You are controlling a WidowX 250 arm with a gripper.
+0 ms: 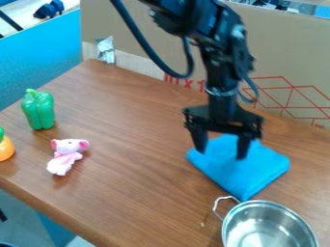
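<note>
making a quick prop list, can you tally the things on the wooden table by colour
Green: 1, the bell pepper
Orange: 1, the round item with a green top, cut off by the left edge
Pink: 1, the toy animal
Blue: 1, the cloth
Silver: 1, the metal pot
Total: 5

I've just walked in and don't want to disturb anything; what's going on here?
A robot arm is positioned above a folded blue cloth, its tool open with nothing gripped. A metal pot sits beside the cloth. Across the table, at the view's left, are a pink toy animal, a green pepper and something orange.
</note>
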